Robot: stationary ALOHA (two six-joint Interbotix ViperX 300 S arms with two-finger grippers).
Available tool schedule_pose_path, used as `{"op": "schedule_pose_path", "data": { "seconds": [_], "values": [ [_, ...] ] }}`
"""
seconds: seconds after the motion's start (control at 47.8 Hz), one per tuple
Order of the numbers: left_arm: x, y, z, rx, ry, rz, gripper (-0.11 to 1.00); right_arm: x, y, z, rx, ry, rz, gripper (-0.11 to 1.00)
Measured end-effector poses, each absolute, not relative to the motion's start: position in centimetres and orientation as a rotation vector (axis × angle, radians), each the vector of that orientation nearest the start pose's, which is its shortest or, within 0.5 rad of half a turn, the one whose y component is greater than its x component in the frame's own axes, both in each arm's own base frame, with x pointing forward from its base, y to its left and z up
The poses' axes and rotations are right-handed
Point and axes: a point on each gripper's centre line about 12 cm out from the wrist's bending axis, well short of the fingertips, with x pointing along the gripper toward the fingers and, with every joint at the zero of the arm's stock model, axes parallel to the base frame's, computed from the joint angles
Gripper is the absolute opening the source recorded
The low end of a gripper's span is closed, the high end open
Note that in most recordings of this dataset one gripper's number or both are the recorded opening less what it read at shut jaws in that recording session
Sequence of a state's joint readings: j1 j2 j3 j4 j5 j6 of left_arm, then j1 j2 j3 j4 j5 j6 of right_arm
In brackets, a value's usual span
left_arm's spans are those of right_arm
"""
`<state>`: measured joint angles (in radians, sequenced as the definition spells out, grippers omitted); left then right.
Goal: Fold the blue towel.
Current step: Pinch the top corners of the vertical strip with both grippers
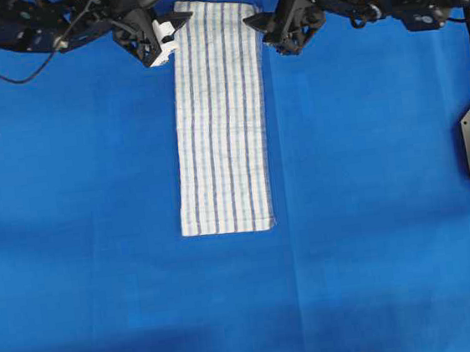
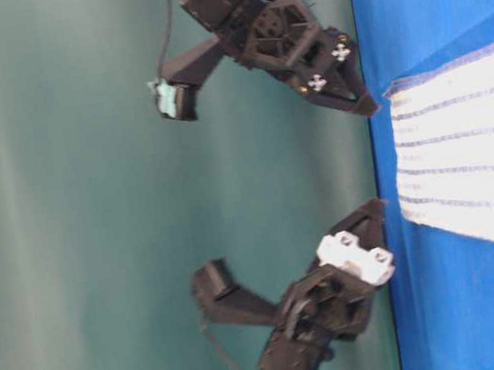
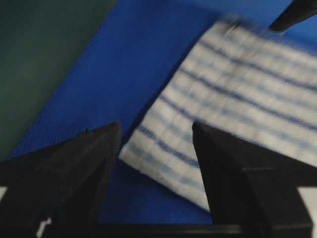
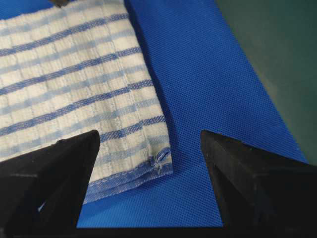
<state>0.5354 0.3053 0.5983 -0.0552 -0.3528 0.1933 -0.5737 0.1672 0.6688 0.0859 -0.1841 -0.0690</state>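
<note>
Overhead view: I saw the blue-striped white towel (image 1: 218,115) flat, lengthwise on the blue-covered worktop (image 1: 373,212), far end between both arms.
Left end effector (image 3: 156,148): jaws apart, empty, over the far-left corner.
Right end effector (image 4: 151,153): jaws wide, empty, straddling the frayed right corner.
Risk: I judged uneven pinches could skew the fold, or snag the cover beneath.

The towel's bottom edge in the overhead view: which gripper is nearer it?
Neither clearly: both are at the far end, the left gripper beside the towel's top-left corner, the right gripper beside its top-right.
</note>
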Motion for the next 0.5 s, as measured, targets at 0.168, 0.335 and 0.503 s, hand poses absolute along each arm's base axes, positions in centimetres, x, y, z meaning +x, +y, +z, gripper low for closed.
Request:
{"op": "schedule_pose_path", "data": {
  "seconds": [0.168,0.335,0.503],
  "values": [
    [37.5,22.5,7.8,-0.037,0.603,0.503,0.55,34.0,-22.5,9.6,0.212,0.665,-0.580,0.88],
    [37.4,22.5,7.1,-0.061,0.613,0.509,0.53,34.1,-22.7,8.6,0.225,0.672,-0.589,0.83],
    [37.5,22.4,7.1,-0.071,0.614,0.509,0.36,34.2,-22.7,8.6,0.226,0.670,-0.590,0.68]
  ]
}}
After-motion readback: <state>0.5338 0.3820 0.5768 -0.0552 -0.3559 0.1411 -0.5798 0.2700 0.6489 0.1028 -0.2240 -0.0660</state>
